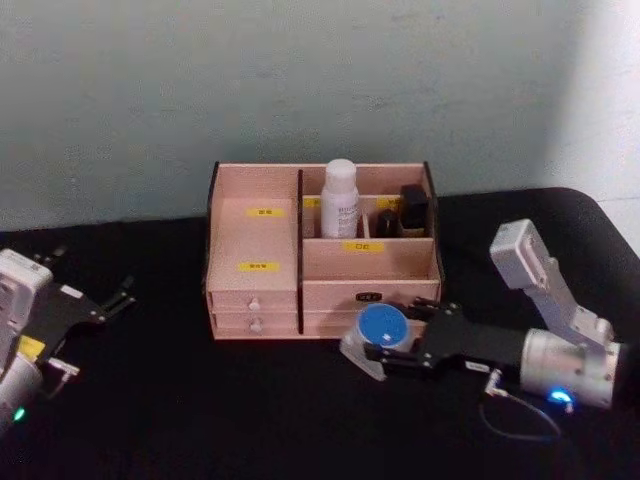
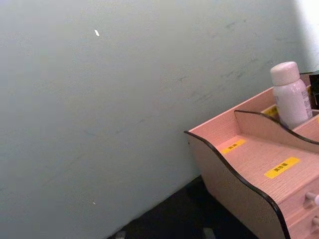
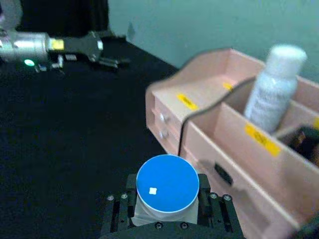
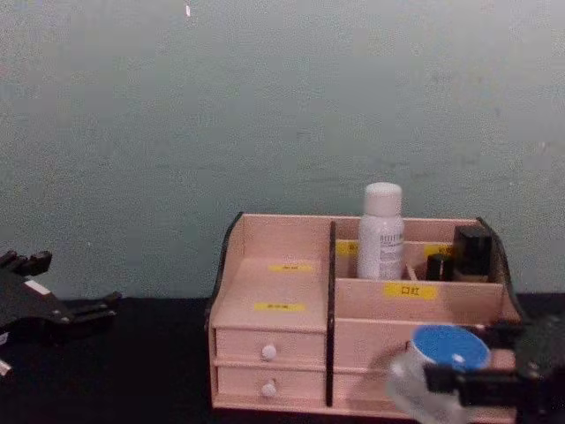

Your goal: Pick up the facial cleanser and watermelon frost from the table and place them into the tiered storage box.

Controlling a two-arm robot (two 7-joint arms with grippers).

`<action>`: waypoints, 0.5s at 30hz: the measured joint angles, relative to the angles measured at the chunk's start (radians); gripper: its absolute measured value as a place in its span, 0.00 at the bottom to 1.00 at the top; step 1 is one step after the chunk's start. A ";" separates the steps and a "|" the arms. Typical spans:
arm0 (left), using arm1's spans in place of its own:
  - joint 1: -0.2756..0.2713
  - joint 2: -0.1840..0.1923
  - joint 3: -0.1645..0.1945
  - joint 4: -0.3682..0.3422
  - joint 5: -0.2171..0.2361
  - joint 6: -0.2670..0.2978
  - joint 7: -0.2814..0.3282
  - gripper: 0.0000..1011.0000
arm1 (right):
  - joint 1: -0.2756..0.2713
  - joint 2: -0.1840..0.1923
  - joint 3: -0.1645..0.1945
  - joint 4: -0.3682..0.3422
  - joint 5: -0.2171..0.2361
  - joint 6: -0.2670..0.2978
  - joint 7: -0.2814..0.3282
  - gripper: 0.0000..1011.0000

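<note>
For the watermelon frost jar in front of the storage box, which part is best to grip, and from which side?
Grip the watermelon frost jar on its round clear body just under the blue lid, coming from the robot's right. The tiered storage box stands close behind it, so the far side is blocked. The right gripper holds it this way.

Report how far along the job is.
Done: the facial cleanser stands in a back compartment of the tiered storage box. In hand: the right gripper clamps the watermelon frost in front of the drawers. Left: set that jar into the box. The left gripper sits parked far left.
</note>
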State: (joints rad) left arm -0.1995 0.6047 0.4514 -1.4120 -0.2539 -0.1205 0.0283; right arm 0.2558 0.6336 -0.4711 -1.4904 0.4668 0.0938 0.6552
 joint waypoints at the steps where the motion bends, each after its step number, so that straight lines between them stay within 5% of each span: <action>1: 0.000 0.000 0.000 0.000 0.000 0.000 0.000 0.99 | 0.008 -0.005 -0.004 0.002 -0.001 -0.003 0.002 0.72; 15: 0.000 0.000 0.000 0.000 0.000 0.000 0.000 0.99 | 0.153 -0.108 -0.071 0.066 -0.044 -0.015 -0.010 0.72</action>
State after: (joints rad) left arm -0.1995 0.6047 0.4514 -1.4120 -0.2538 -0.1205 0.0283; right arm 0.4092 0.5256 -0.5417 -1.4246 0.4229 0.0793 0.6454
